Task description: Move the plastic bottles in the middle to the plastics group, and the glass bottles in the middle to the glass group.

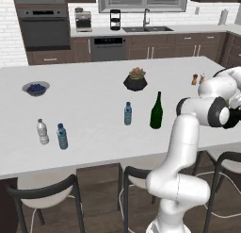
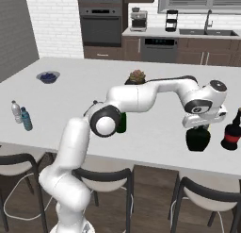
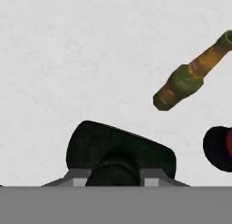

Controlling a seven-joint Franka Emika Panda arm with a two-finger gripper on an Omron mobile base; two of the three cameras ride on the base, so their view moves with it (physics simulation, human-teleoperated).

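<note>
The gripper is clamped on the neck of the squat black bottle, which stands on the counter at its right end — a dark red-labelled bottle just beside it, the amber bottle near. The green bottle and blue bottle stand mid-counter; two water bottles far left.

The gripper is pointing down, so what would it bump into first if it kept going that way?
The squat black bottle: the gripper sits around its neck, so it would meet the bottle's wide shoulder, then probably the counter.
</note>
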